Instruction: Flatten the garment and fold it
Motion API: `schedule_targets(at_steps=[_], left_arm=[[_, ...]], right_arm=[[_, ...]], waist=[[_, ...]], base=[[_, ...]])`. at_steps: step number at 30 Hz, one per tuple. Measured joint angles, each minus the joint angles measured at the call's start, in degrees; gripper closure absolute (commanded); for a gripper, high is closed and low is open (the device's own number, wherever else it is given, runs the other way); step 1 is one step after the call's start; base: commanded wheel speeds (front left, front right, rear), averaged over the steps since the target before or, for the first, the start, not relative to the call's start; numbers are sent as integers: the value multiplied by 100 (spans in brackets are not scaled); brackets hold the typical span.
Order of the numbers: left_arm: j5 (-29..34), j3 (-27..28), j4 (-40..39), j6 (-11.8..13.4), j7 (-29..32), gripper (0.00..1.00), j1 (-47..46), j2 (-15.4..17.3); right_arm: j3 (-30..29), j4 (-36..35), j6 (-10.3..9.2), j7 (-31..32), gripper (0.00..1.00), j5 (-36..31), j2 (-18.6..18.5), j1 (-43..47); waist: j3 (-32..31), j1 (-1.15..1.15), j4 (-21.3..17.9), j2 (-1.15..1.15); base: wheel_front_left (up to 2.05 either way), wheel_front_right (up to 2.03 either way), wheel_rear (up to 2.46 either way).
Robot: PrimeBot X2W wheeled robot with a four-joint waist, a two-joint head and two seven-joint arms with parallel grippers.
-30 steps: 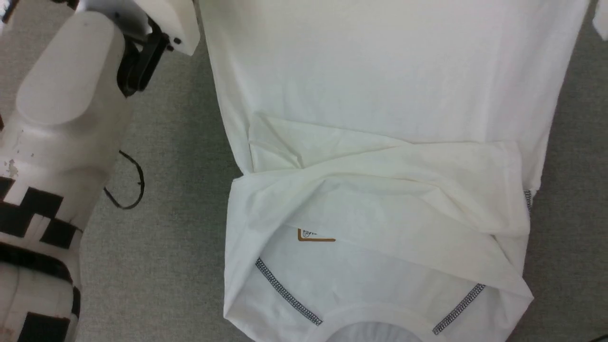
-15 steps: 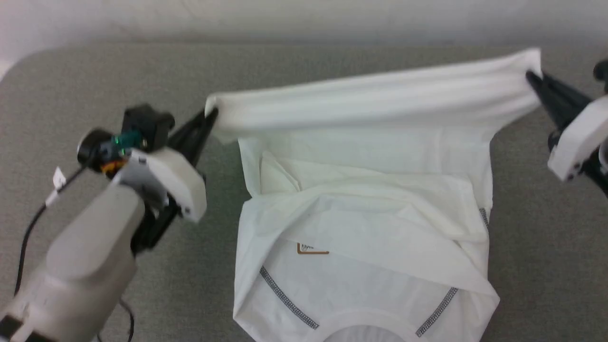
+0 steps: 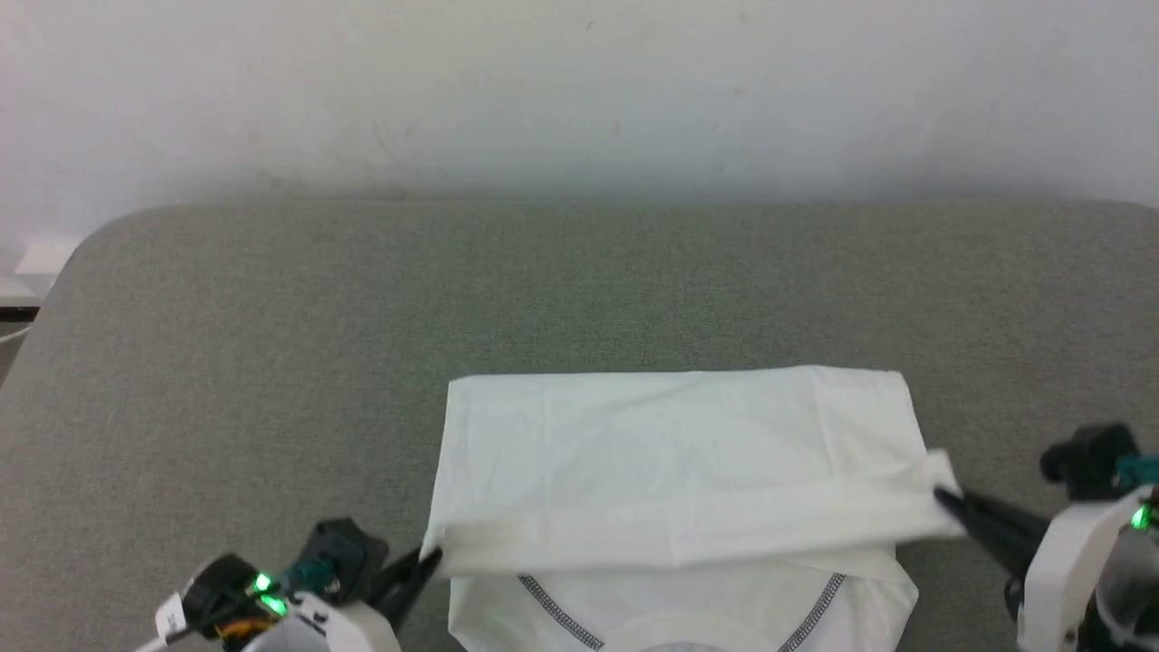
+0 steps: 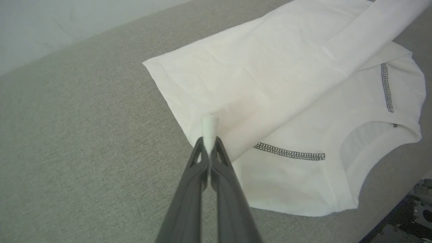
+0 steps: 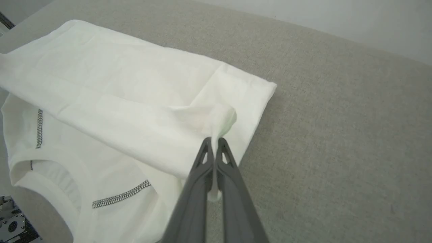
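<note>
The white garment [image 3: 670, 453] lies on the grey surface near its front edge, its bottom part folded over toward the collar. Zigzag seams [image 3: 557, 614] and the collar [image 3: 697, 629] peek out below the folded edge. My left gripper [image 3: 433, 554] is shut on the left corner of that folded hem, and my right gripper [image 3: 942, 496] is shut on its right corner. In the left wrist view the fingertips [image 4: 209, 143] pinch a tuft of the garment [image 4: 270, 67]. The right wrist view shows the same pinch [image 5: 213, 143] on the garment [image 5: 111, 91], the hem stretched between both grippers.
The grey padded surface [image 3: 272, 344] stretches wide behind and left of the garment, ending at a pale wall [image 3: 579, 91]. Its rounded left corner [image 3: 81, 244] shows at the far left. A dark base part [image 4: 418, 209] lies past the front edge.
Both grippers have carried the garment's hem from the far side toward the collar, laying the lower half over the upper part. The head camera has tilted up, so the whole picture shifted.
</note>
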Motion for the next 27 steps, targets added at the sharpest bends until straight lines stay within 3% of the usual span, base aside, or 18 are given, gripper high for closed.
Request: schedule_targets(at_steps=[4, 14, 15, 16, 17, 18, 19, 24, 27], left_arm=[[38, -236, 74, 9, 27, 100, 234, 18], [277, -606, 748, -296, -116, 99, 287, -67], [277, -622, 835, -337, -160, 44, 287, -89], [299, -651, 923, -376, -167, 44, 287, -89], [338, -679, 1004, -388, -194, 0, 289, -91], [342, -673, 1070, -388, -246, 0, 292, -101], [342, -677, 1118, -388, -279, 0, 298, -119], [339, -669, 1188, -375, -454, 0, 360, -154], [154, -334, 1088, -168, -818, 0, 375, -191]], right_arm=[[-133, -245, 0, 309, 100, -67, 46, 667], [-450, -522, -1, 937, 100, -498, 199, 1324], [-456, -539, -1, 973, 100, -502, 215, 1364], [-452, -566, 0, 991, 100, -517, 220, 1397], [-447, -589, -1, 1014, 100, -536, 219, 1423], [-444, -613, -1, 1047, 86, -545, 215, 1449], [-460, -637, 0, 1066, 0, -546, 214, 1482], [-805, -843, -1, 1227, 0, -220, 175, 1744], [-1302, -1102, -1, 1246, 0, -80, 193, 1747]], waist=[[-84, 1, -16, 0], [-119, 2, -37, 0], [-123, 2, -35, 0], [-130, 3, -34, 0], [-138, 2, -34, 0], [-149, 2, -31, 0], [-168, 2, -28, 0], [-327, 2, -6, 0], [-436, 2, 12, 0]], base=[[0, 0, 0], [0, 0, 0], [0, 0, 0], [0, 0, 0], [0, 0, 0], [0, 0, 0], [0, 0, 0], [0, 0, 0], [0, 0, 0]])
